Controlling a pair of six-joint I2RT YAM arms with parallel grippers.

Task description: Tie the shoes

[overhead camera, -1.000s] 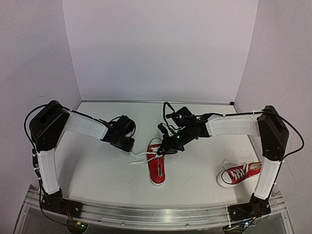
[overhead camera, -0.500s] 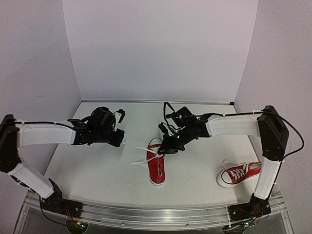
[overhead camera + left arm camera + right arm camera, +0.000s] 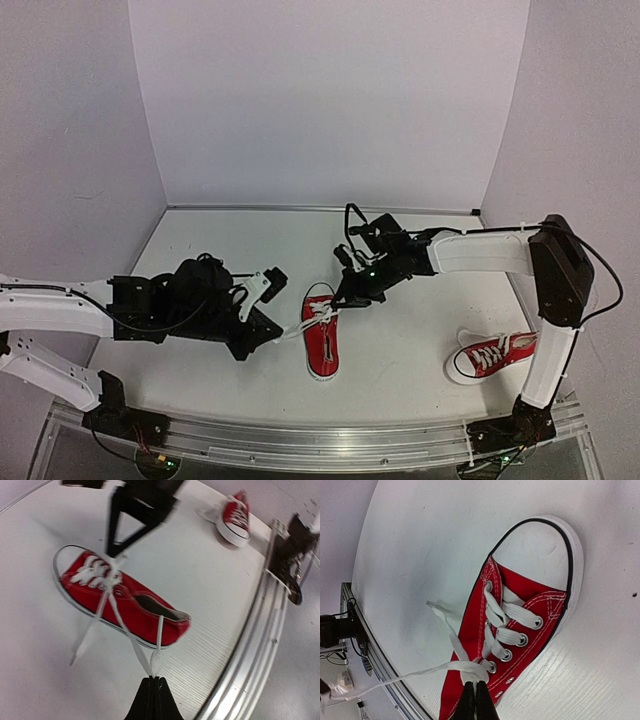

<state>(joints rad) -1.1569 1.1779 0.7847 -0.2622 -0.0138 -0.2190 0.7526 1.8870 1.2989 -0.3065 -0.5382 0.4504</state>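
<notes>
Sitting near the middle of the table [image 3: 220, 240], toe pointing away from the arm bases, the red sneaker [image 3: 321, 345] is the one I'm working on. The second sneaker [image 3: 492, 355] lies well apart by the right arm's base, and its laces are threaded through the eyelets.

The white lace [image 3: 512, 625] is threaded through the eyelets. At the top of the lacing the strands cross, and the right gripper [image 3: 475, 687] has its fingers pressed together on that crossing, just above the tongue. I judge it is there to pin the crossing so it can't slacken.

The left gripper [image 3: 154, 682] is also squeezed tight. It pinches a strand drawn out sideways from the shoe and low over the table, where two runs of lace meet at its tips. That outward pull looks meant to take up slack against the right gripper's hold. A free lace end [image 3: 82, 647] trails loose on the table beside the shoe.

No bow shows yet, so I put this early in the knot.
</notes>
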